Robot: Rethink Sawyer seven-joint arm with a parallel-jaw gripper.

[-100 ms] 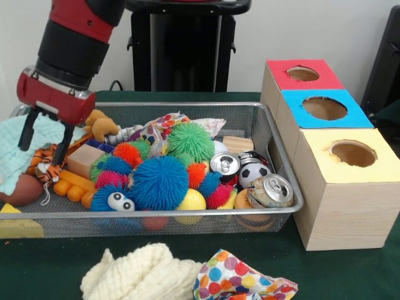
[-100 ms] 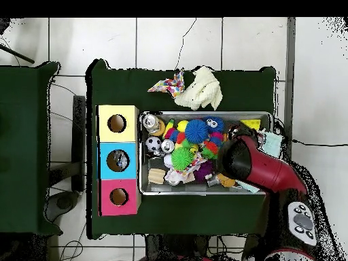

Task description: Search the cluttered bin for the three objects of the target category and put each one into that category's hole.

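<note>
My gripper (image 1: pixel 45 149) hangs open over the left end of the wire mesh bin (image 1: pixel 156 214), just above an orange striped plush toy (image 1: pixel 47 167); nothing is between its fingers. The bin is piled with fuzzy balls, among them a blue one (image 1: pixel 160 181) and a green one (image 1: pixel 190 140), two silver cans (image 1: pixel 225 164) (image 1: pixel 270 190), a small soccer ball (image 1: pixel 253 172) and wooden blocks (image 1: pixel 84 159). Right of the bin stand three boxes with round holes: red (image 1: pixel 303 75), blue (image 1: pixel 324 109), yellow (image 1: pixel 353 153). In the overhead view the arm (image 2: pixel 238 158) covers the gripper.
A cream knitted cloth (image 1: pixel 144 272) and a polka-dot cloth (image 1: pixel 240 282) lie on the green table in front of the bin. A pale teal cloth (image 1: pixel 15 150) drapes at the bin's left end. The overhead view shows the boxes (image 2: pixel 118 160) tight against the bin (image 2: pixel 204 113).
</note>
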